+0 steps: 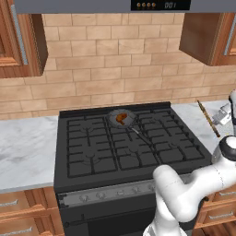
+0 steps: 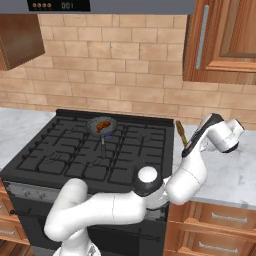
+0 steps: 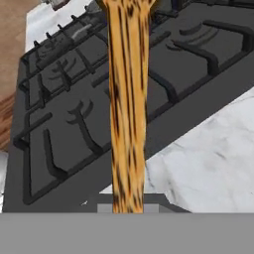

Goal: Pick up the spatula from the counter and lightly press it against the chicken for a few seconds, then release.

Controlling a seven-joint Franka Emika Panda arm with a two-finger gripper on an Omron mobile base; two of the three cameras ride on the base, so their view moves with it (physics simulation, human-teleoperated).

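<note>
The wooden spatula [image 3: 128, 99] runs up the middle of the hand view from between my fingers, and my gripper [image 3: 128, 207] is shut on its handle. From the right base view the spatula [image 2: 181, 133] slants over the marble counter just right of the stove, with the gripper [image 2: 190, 145] at its lower end. In the left base view the spatula [image 1: 208, 119] is a thin stick beside the gripper [image 1: 224, 115] at the right edge. The chicken [image 1: 121, 118] [image 2: 103, 125] lies in a small grey pan [image 1: 112, 120] on a back burner, well left of the spatula.
The black stove [image 1: 124, 147] has raised grates, and the pan's handle [image 1: 138, 132] points toward the front right. Marble counter [image 2: 225, 170] lies on both sides of it. Wooden wall cabinets [image 2: 225, 40] hang above, and a range hood [image 1: 115, 5] is overhead.
</note>
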